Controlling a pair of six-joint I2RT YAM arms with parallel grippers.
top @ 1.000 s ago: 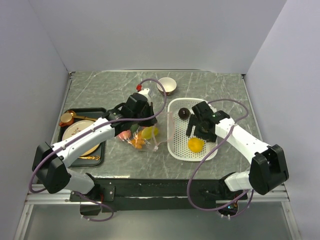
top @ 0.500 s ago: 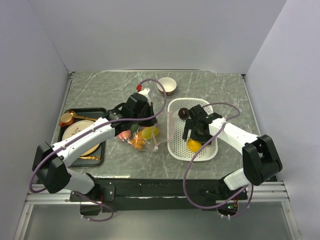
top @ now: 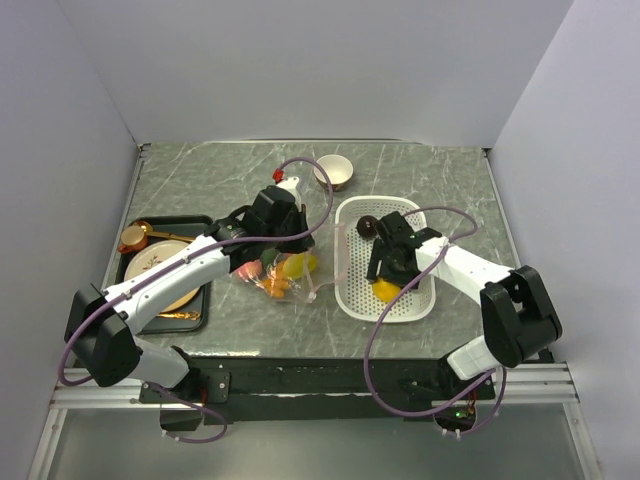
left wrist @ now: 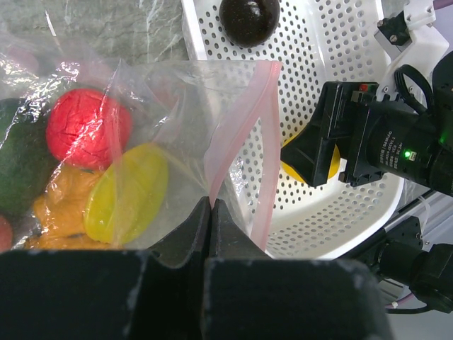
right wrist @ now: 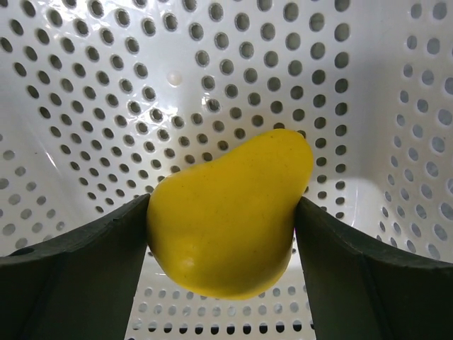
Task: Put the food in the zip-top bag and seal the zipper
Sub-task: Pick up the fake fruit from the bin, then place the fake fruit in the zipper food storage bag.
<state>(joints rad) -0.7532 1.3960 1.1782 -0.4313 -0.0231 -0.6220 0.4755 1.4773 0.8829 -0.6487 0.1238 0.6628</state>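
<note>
The clear zip-top bag (top: 278,272) lies left of the white basket (top: 352,290) and holds red, yellow, orange and green toy food (left wrist: 88,127). My left gripper (left wrist: 211,204) is shut on the bag's pale pink zipper strip (left wrist: 263,127) and holds the mouth open toward the basket. My right gripper (right wrist: 223,234) is inside the basket, its fingers (right wrist: 92,248) pressed on both sides of a yellow pear-shaped fruit (right wrist: 226,212). That fruit also shows in the top view (top: 387,290). A dark brown ball (top: 367,226) sits at the basket's far end and shows in the left wrist view (left wrist: 249,19).
A black tray (top: 200,222) at the left holds a cream-white plate (top: 160,262) and a small gold cup (top: 133,238). A gold-rimmed bowl (top: 334,171) stands behind the basket. Grey walls close in the table on three sides.
My right gripper has moved left and down in the basket onto the yellow fruit and closed on it. The left gripper and the bag have stayed still.
</note>
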